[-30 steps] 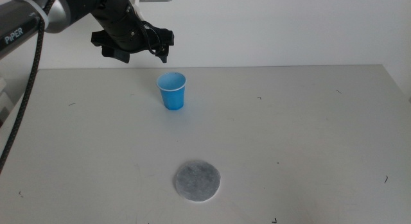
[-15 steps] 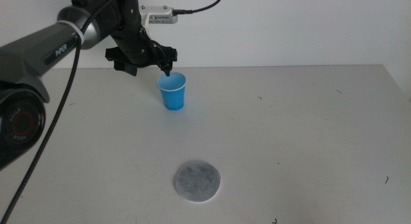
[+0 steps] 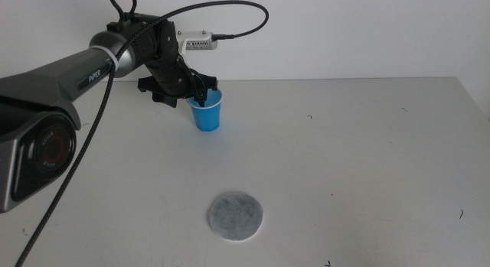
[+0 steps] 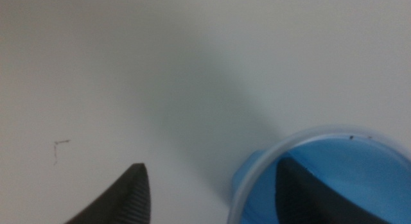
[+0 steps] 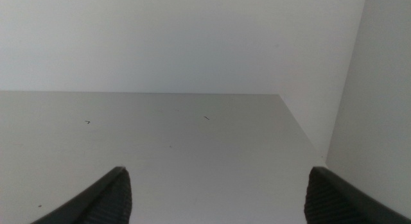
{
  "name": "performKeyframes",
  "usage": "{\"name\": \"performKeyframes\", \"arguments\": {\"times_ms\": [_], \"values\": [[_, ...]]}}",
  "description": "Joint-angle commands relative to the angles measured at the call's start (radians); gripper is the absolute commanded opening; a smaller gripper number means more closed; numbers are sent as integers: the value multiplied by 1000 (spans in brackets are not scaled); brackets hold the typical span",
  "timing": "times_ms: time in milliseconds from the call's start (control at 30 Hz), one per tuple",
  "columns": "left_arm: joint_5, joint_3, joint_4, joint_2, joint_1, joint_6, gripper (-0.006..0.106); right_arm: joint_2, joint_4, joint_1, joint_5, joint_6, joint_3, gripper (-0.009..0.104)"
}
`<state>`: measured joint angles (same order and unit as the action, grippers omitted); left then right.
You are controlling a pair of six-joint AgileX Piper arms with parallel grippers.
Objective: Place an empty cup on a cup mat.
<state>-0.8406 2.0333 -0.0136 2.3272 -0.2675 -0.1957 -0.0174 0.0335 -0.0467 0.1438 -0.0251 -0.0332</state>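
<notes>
**Left gripper at the rim of the blue cup**

White wall and a pale grey table (image 3: 367, 160) fill the middle view. Toward the back of the table stands the cup (image 3: 207, 110), bright blue, upright, with a thin white rim. The cup mat (image 3: 235, 216), a round mottled grey disc, lies flat nearer the front edge, well apart from the cup, with bare table between them.

From the left side comes the left arm (image 3: 84, 64), dark, with a black cable looping above it. The left gripper (image 3: 197, 96) is down at the cup's rim on the cup's left side. In the left wrist view the jaws stand apart and straddle the cup wall: one jaw dips inside the cup (image 4: 334, 179), against the blue interior, while the other hangs outside over the table surface (image 4: 128, 76). A gap shows between the outer jaw and the cup wall, so the jaws are spread and not clamped on the cup.

Only the right wrist view shows the right gripper (image 5: 215, 192). Its jaws are wide apart with nothing between them, and it looks out over bare table (image 5: 180, 140) toward the wall.
</notes>
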Motion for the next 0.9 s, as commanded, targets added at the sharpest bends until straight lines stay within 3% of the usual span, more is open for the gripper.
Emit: {"name": "performKeyframes", "arguments": {"times_ms": [0, 133, 233, 367, 667, 867], "values": [[41, 36, -16, -71, -1, -1, 49, -19, 9, 2, -78, 8, 12, 94], [30, 36, -24, -71, -1, -1, 20, -19, 9, 2, -78, 8, 12, 94], [21, 36, -33, -84, -3, -1, 8, -19, 9, 2, -78, 8, 12, 94], [3, 35, -31, -125, -16, -18, 8, -19, 9, 2, -78, 8, 12, 94], [-23, -96, 137, -320, -119, -121, 8, -19, 9, 2, -78, 8, 12, 94], [-2, -245, 178, -481, -197, -181, 8, -19, 9, 2, -78, 8, 12, 94]]}}
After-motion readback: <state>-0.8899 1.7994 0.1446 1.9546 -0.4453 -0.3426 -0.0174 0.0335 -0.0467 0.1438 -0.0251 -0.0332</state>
